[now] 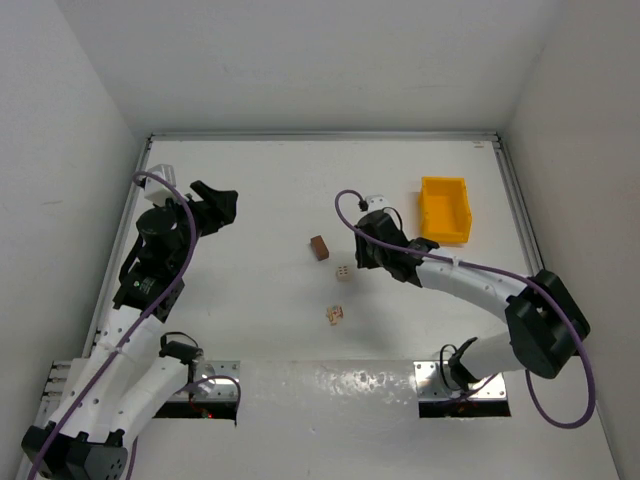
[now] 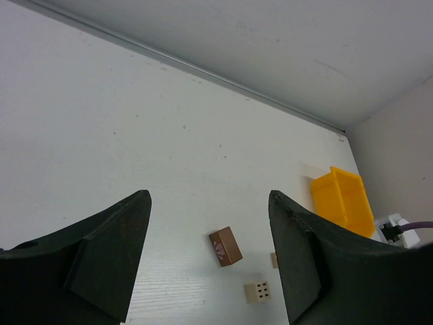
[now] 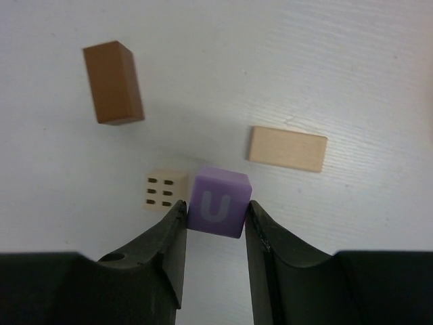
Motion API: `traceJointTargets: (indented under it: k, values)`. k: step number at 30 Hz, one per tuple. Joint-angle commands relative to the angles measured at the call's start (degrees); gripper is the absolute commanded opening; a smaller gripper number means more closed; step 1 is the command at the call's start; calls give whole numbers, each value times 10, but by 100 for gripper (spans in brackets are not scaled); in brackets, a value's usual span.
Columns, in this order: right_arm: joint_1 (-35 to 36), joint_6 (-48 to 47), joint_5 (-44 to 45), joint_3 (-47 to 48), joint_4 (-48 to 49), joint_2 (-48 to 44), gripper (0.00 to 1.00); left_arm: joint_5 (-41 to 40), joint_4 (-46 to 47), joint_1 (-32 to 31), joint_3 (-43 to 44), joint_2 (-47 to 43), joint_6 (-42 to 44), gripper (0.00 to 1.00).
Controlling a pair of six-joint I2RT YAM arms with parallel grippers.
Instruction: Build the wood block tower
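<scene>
- Right hand (image 3: 216,206) is out over the middle of the surface (image 1: 260,300), and it has something. Its two dark fingers are pinching a purple cube (image 3: 218,193), one on each side, with a white letter U on the face towards the wrist camera.
- Just to the left of that cube sits the dotted block (image 3: 164,189), pale tan with six small dark slots on its face. From the wrist view their edges meet. The cube hangs above the surface.
- Further off, up and to the left in the same view, the brown block (image 3: 113,82) stands alone, reddish and oblong, well apart from the rest.
- Off to the right lies the flat pale block (image 3: 287,148), plain tan and lying on its broad face, clear of both the cube and the hand.
- So the makings of the tower are spread around the centre of the surface, every loose wooden piece lying singly and none on top of another.
- Left hand (image 2: 208,203) hovers over the far left part of the surface, fingers spread wide with nothing between them, well away from the blocks. Its camera sees the brown and dotted pieces between its fingers.
- Yellow bin (image 1: 445,208) sits at the far right, beyond the right arm.
</scene>
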Motion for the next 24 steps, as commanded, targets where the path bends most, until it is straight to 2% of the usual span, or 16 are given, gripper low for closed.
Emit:
traceJointTargets:
  k: [1,12,24]
  values:
    - [11,-14,-22,37,14,21,34,6,31,4,4,-4,3,67]
    - [59,-1,-50,71,32,73,34,9,31,4,3,-6,0,67]
    - [66,-3,-41,76,25,96,34,7,31,4,3,-7,0,67]
